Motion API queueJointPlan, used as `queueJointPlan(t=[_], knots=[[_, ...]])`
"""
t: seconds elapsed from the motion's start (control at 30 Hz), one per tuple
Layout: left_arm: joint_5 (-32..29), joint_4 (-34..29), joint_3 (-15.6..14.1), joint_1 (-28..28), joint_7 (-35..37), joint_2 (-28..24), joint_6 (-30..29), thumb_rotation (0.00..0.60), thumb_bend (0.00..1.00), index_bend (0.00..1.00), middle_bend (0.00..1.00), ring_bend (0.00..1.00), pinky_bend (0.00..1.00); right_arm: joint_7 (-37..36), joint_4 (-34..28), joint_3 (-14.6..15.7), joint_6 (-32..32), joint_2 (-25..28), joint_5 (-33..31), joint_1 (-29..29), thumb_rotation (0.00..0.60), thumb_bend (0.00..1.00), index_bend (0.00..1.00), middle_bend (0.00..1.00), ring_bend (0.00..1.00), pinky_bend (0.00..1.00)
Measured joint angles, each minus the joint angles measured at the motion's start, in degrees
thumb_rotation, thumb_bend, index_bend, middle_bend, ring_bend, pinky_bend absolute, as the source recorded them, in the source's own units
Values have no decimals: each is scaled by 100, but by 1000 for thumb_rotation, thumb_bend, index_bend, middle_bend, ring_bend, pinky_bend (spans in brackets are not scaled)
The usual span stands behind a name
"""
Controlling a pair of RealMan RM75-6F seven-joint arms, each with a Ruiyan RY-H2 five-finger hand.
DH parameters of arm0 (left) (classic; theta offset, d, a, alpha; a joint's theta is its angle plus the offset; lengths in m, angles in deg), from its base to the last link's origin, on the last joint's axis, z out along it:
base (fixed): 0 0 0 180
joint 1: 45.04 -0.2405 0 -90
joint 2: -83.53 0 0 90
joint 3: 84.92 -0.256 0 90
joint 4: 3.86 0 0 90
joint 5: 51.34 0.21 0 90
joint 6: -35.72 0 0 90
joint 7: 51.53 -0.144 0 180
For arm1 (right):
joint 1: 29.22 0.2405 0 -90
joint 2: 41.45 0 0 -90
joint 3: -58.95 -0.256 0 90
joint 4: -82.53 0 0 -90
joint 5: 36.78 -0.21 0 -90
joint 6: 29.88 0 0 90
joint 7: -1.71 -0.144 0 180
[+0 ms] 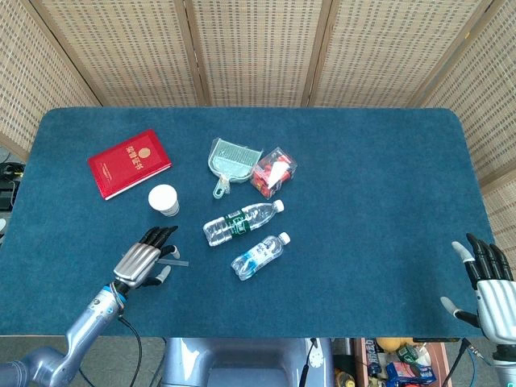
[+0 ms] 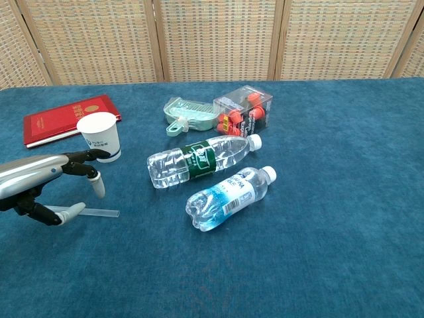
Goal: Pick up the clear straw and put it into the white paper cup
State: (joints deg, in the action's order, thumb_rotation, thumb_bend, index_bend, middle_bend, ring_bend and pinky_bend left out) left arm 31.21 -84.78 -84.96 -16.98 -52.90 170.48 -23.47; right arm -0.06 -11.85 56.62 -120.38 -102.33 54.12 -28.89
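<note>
The straw point(image 2: 93, 212) is lying flat on the blue table point(image 1: 379, 185), long axis running pretty much left to right across the front left part, with one end poking out toward the bottles and the other end tucked under the left hand point(image 1: 143, 260). That hand hovers over the straw, palm down, fingers point(image 2: 97, 187) loosely spread and a bit bent; the thumb looks like it's down at the straw, but I can't tell if it's actually pinching it or just touching. The paper cup point(image 2: 100, 136) stands upright just behind the hand, mouth open, and from the head view it looks empty inside. A red booklet point(image 1: 129, 162) lies flat further back to the left of the cup. Two plastic bottles are on their sides in the middle: the green-label bottle point(image 2: 201, 159) and, just in front of it, the blue-label bottle point(image 2: 228, 197), both with white caps pointing right. Behind those is a pale green dustpan point(image 1: 226, 159) and a clear box point(image 2: 244, 110) with red and orange stuff in it, the two right beside each other. The right hand point(image 1: 488, 274) is way off at the front right edge of the table, fingers straight and spread, holding nothing.
</note>
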Motion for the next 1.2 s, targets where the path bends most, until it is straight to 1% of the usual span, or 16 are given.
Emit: queueJointPlan(t=[0.17, 0.43, 0.67, 1.0, 1.2], knots=[[-204, 145, 103, 26, -286, 241, 64, 600, 492, 400, 0, 0, 0, -17, 5, -2, 11, 6, -6, 6, 600, 0, 0, 0, 0, 0], [-262, 466, 120, 58, -472, 573, 89, 600, 487, 410, 0, 0, 0, -50, 8, 3, 45, 14, -21, 17, 600, 0, 0, 0, 0, 0], [-193, 741, 94, 24, -544, 816, -55, 600, 467, 412, 0, 0, 0, -77, 14, 7, 67, 21, -26, 25, 600, 0, 0, 0, 0, 0], [-83, 1053, 61, -23, -571, 1057, -213, 600, 371, 413, 0, 0, 0, -106, 7, 9, 101, 31, -45, 37, 600, 0, 0, 0, 0, 0], [-78, 1158, 77, -24, -567, 1149, -220, 600, 369, 425, 0, 0, 0, -146, 6, 5, 115, 35, -67, 42, 600, 0, 0, 0, 0, 0]])
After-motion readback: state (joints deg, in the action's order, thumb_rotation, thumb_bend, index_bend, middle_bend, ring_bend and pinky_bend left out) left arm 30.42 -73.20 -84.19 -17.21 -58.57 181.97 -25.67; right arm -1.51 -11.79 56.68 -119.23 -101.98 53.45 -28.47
